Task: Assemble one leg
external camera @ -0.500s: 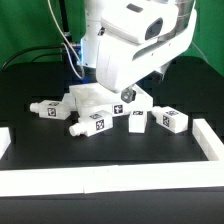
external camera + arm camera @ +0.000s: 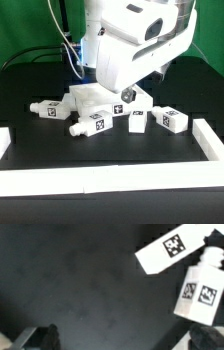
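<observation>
The step in hand looks like the approach to a first leg, since nothing is grasped yet. In the wrist view the jaws stand released and wide apart, and their dark fingers [image 2: 42, 335] frame only bare black table [image 2: 80, 286]. The leg [image 2: 200, 294] closest to them lies off to one side of that gap, not inside it. A second leg [image 2: 168, 249] lies just beyond it.

In the exterior view the arm [image 2: 135, 45] hangs over the square panel [image 2: 88, 97], and four pegs lie loose on the table by the panel. One leg [image 2: 45, 106] is on the exterior view's left of it and another leg [image 2: 95, 123] is just beside its near edge. A third leg [image 2: 137, 120] and a fourth leg [image 2: 170, 120] are toward the exterior view's right.

Next, I judge, the jaws must shift sideways until a leg's blocky middle sits between the fingers, then lower and close. No brand or writing is readable; the legs carry only black-and-white square tags.
</observation>
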Tool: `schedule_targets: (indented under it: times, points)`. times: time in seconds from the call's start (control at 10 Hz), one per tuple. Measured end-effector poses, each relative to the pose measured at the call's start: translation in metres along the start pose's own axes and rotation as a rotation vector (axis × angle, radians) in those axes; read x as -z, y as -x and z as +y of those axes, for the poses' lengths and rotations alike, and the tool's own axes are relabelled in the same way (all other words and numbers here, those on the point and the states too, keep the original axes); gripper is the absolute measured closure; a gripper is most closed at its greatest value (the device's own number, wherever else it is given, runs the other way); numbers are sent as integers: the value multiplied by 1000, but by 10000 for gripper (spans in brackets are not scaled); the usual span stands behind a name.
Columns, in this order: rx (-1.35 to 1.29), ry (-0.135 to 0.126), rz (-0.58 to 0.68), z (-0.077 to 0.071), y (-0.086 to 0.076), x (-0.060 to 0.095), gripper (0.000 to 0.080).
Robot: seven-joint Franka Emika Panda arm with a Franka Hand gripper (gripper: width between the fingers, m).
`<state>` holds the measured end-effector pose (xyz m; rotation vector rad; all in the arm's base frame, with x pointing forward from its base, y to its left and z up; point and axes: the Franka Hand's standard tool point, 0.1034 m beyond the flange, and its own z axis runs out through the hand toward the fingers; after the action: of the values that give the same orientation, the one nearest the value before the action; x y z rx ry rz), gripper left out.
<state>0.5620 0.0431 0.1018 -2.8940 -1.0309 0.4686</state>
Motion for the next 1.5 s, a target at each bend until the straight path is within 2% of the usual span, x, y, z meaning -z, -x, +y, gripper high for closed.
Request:
schedule_targets:
  times: [0.2, 0.3, 0.4, 0.8, 0.9, 1.0, 1.1, 1.2, 1.3, 1.5]
  points:
    - [8, 35, 65, -6, -2, -14, 150]
    - [69, 68, 110, -6, 2, -26, 150]
    - [80, 68, 111, -3, 8, -33, 150]
    - [72, 68, 116, -3, 6, -31, 150]
    - [-13, 82, 192, 2, 14, -33, 150]
    - [-184, 78, 262, -6, 31, -42, 150]
    - [-239, 57, 250, -15, 38, -55, 150]
    - [-246, 37, 239, -10, 36, -58, 150]
    - [-236, 28, 255, -2, 34, -55, 150]
    - [-235, 28, 253, -3, 34, -57, 150]
